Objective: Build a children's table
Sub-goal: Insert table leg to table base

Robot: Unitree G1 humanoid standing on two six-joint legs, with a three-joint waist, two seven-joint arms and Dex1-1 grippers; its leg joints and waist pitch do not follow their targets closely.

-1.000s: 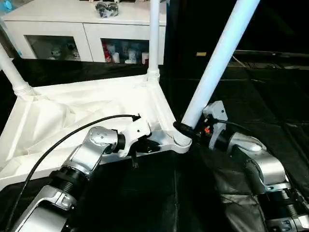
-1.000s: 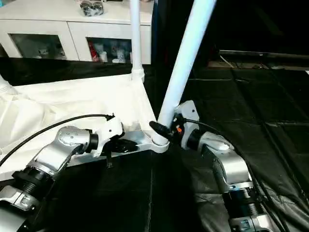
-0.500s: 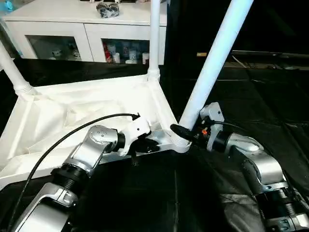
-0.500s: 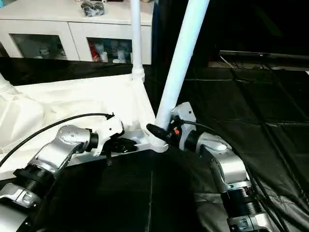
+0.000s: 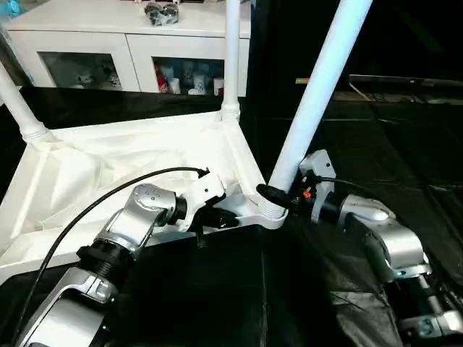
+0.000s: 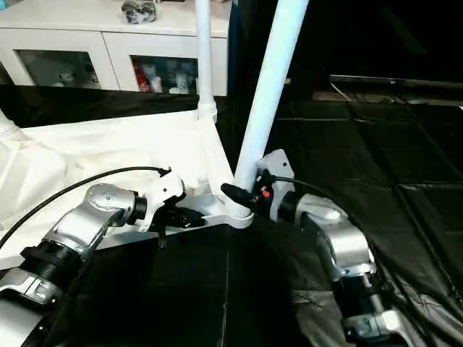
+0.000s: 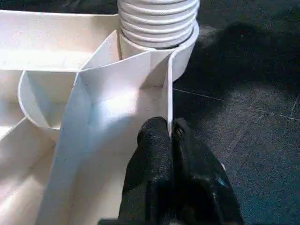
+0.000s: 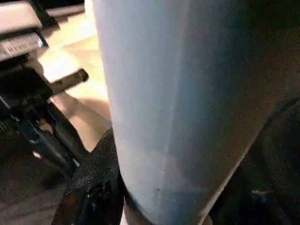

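Observation:
The white table top (image 5: pixel 108 166) lies upside down on a black floor sheet, ribs showing. Two legs stand in its far corners, one at the far left (image 5: pixel 18 108) and one at the far right (image 5: pixel 231 58). A third leg (image 5: pixel 315 94) leans out of the near right corner socket (image 5: pixel 271 213). My right gripper (image 5: pixel 273 195) is shut around that leg's base, its black fingers (image 8: pixel 93 187) wrapping the leg (image 8: pixel 178 93). My left gripper (image 5: pixel 221 217) pinches the top's thin near rim (image 7: pixel 168 93) just beside that socket, with the fingers (image 7: pixel 157 159) shut on it.
A white glass-door cabinet (image 5: pixel 94 43) stands behind the table top. Wrinkled black sheeting (image 5: pixel 391 144) covers the floor to the right and in front. A black cable (image 5: pixel 108 199) arcs over my left forearm.
The leg in my right gripper has tipped a little more upright, its upper end swinging left. My right wrist has turned slightly around its base. The left gripper stays on the rim.

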